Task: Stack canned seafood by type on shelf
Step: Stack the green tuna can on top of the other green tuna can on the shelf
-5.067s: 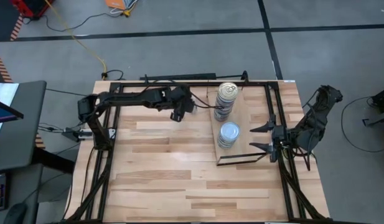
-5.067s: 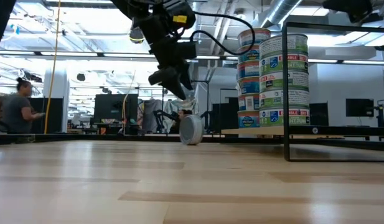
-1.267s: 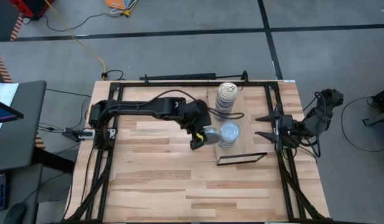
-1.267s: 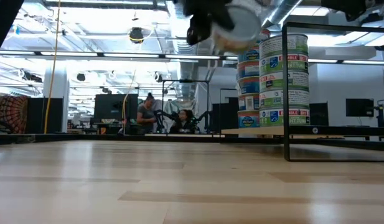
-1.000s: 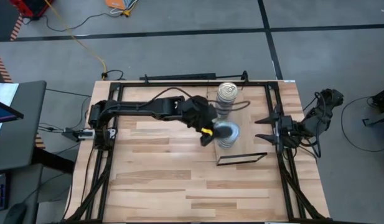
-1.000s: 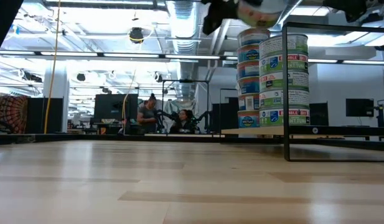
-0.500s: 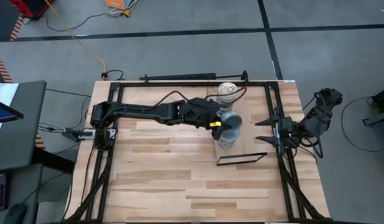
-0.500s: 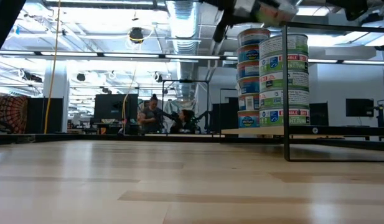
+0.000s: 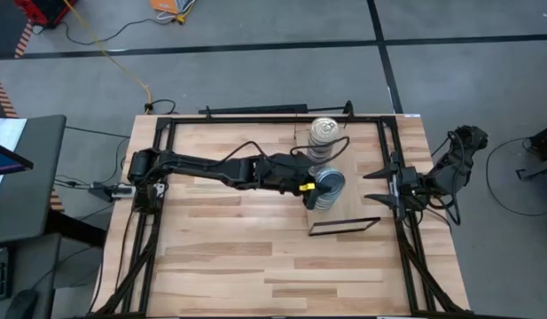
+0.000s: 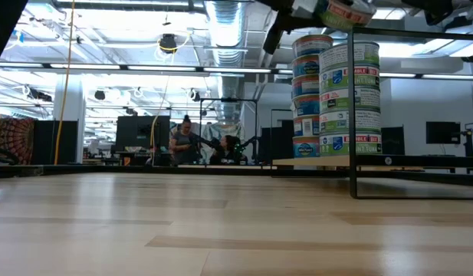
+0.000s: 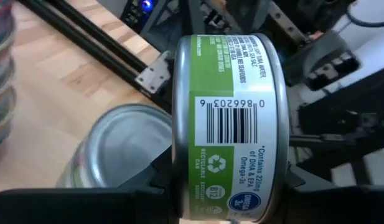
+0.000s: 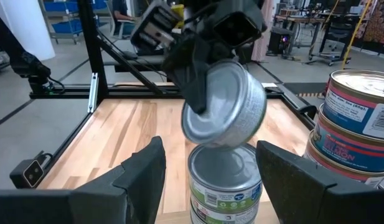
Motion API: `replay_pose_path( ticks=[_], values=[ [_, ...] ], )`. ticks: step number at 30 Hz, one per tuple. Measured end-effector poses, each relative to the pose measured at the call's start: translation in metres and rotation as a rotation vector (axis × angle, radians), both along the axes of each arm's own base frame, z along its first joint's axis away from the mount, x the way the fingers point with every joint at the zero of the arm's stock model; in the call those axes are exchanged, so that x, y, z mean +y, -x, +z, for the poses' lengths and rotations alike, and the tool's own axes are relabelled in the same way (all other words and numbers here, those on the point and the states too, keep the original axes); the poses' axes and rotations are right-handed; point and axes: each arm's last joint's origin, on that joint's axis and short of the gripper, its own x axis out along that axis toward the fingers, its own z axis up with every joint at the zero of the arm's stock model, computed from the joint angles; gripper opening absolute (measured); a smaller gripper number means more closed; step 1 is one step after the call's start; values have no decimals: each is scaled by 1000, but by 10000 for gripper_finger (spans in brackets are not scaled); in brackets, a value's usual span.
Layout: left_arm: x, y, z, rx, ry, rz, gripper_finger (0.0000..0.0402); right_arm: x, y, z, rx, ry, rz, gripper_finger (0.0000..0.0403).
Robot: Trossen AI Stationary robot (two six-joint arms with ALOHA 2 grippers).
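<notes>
On the shelf stand two stacks of tins. The far stack has pale gold tops and blue labels. The near stack has silvery tops and green labels. My left gripper is shut on one more green-labelled tin, tilted just above the near stack. My right gripper waits open at the shelf's right side, fingers level and pointing at the stacks. My left gripper pinches the tin between its two fingers, one on each flat face; one finger lies on the face near the rim. The fingers come from the table's left, slanting down. The tin is lifted clear and tilted above the near stack's top.
A thin dark strip stands at the shelf's near end and shows as a black post in the low view. Black frame rails run around the tabletop. Bare wood lies left of and nearer than the shelf. People sit in the room beyond.
My left gripper has carried the tin a little farther toward the table's right, until it hangs over the near silvery stack, and the tin has tipped from nearly on edge to a slant. The arm has stretched out higher across the table. The right arm has stayed put.
</notes>
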Motion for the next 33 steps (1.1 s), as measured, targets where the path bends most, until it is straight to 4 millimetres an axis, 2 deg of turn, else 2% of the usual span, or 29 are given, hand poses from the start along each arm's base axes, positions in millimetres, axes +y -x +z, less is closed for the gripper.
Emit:
replay_pose_path(
  ticks=[7,18,24,33],
  values=[
    [-4,0,1,-8,8,33,131,0,0,1,-10,-3,1,277],
    [-8,-17,-26,9,80,55,131,0,0,1,-10,0,1,277],
    [-10,-19,-29,0,122,-4,131,0,0,1,-9,0,1,277],
    [-7,-19,-29,9,91,4,168,0,0,1,-9,-1,1,277]
  ],
)
